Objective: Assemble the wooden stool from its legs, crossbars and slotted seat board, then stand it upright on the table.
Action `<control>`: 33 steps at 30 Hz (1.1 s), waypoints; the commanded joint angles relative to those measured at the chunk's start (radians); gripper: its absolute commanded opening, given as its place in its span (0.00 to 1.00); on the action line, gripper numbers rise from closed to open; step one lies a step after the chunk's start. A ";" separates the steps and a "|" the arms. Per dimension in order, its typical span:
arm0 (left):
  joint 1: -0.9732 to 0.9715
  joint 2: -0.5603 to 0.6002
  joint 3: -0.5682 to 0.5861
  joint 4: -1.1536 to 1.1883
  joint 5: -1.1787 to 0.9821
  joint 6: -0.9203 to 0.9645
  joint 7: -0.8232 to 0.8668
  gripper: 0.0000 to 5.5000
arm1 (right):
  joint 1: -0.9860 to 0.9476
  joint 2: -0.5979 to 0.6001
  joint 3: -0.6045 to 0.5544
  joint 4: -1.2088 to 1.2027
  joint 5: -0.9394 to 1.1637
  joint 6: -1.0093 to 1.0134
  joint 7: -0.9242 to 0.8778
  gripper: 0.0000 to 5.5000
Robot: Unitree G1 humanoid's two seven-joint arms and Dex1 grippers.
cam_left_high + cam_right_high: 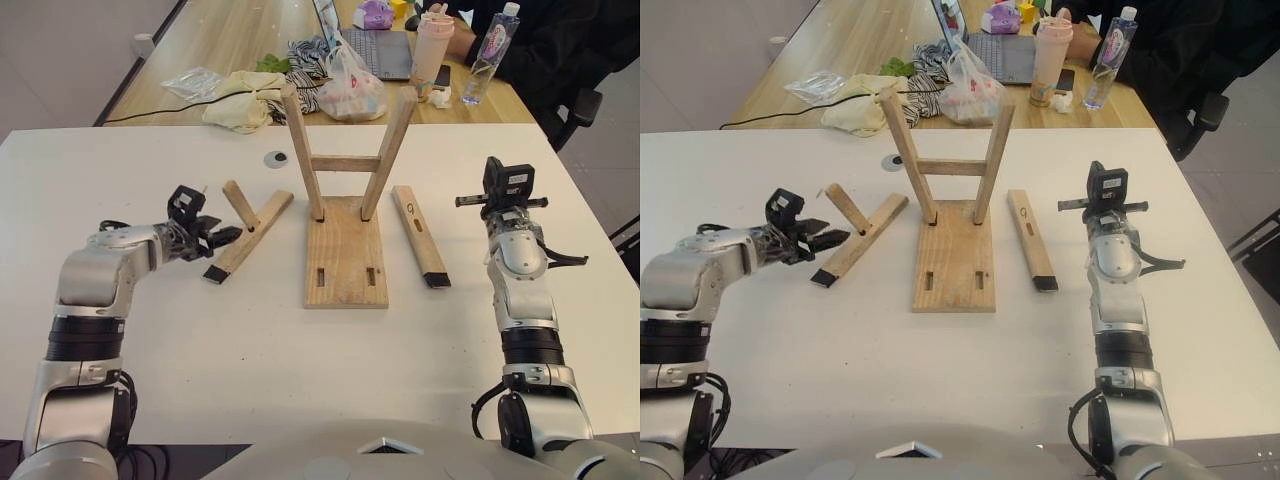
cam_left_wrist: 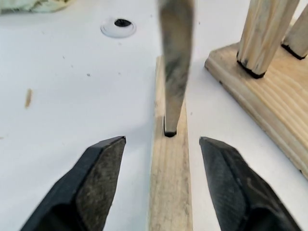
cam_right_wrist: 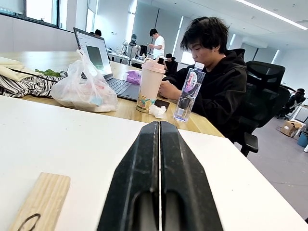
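The slotted seat board (image 1: 345, 262) lies flat mid-table. Two legs (image 1: 303, 155) stand in its far slots, joined by a crossbar (image 1: 345, 163). To its left lies a third leg (image 1: 252, 233) with a short crossbar (image 1: 240, 203) pegged into it and sticking up. My left gripper (image 1: 220, 238) is open at this leg's near part, its fingers still above and short of the wood (image 2: 169, 183), not closed on it. A fourth leg (image 1: 420, 236) lies loose to the right of the board. My right gripper (image 1: 500, 199) is shut and empty, right of that leg (image 3: 41, 199).
A round cable grommet (image 1: 277, 158) sits in the white table behind the lying leg. On the wooden table beyond are a plastic bag (image 1: 350, 90), cloths (image 1: 245, 100), a laptop (image 1: 375, 45), a cup (image 1: 432, 55) and a bottle (image 1: 490, 55).
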 commanded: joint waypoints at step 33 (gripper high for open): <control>-0.272 -0.109 0.440 -0.006 -0.593 0.092 -0.023 0.37 | -0.454 -0.130 -0.289 0.058 0.784 0.562 0.502 0.40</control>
